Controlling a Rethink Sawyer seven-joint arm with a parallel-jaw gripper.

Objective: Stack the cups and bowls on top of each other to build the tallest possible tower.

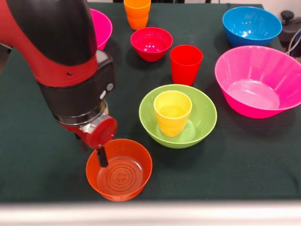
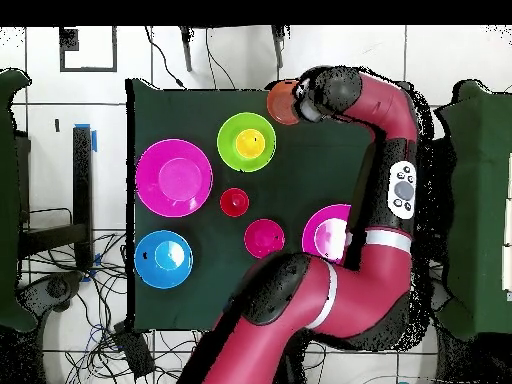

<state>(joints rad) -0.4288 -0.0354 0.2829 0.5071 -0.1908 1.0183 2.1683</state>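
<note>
Reaching down at the near edge of the dark green counter (image 1: 37,160), the red and black arm has its claw (image 1: 101,157) at the small glossy orange plastic bowl with the ringed flat bottom (image 1: 119,169). 1 dark finger (image 1: 101,157) shows inside the bowl, just within its rim on the arm's side; any partner outside the wall is hidden by the wrist, so I cannot tell whether the claw is clamped on the rim or merely poised around it. The overhead view shows the arm's head covering only the right part of that bowl at the counter's edge.

Just beside it, toward the counter's middle, the medium lime-green plastic bowl (image 1: 205,117) sits upright with the glossy yellow plastic tumbler (image 1: 172,112) standing upright inside it: a 2-piece tower base. The red plastic tumbler (image 1: 186,64) stands behind it, apart, near the small crimson bowl (image 1: 151,43). An orange tumbler (image 1: 137,13), a blue bowl (image 1: 251,25) and 2 large hot-pink bowls, 1 to the side (image 1: 258,80) and 1 partly behind the arm (image 1: 102,26), remain loose.

My reading is that the step in hand is the grasp on the orange bowl, with the stack barely begun. Next, the rim pinch needs to be firm, followed by a straight lift, a short carry sideways and a level, centred landing on the yellow tumbler's mouth; an off-centre release could tip the tumbler.
</note>
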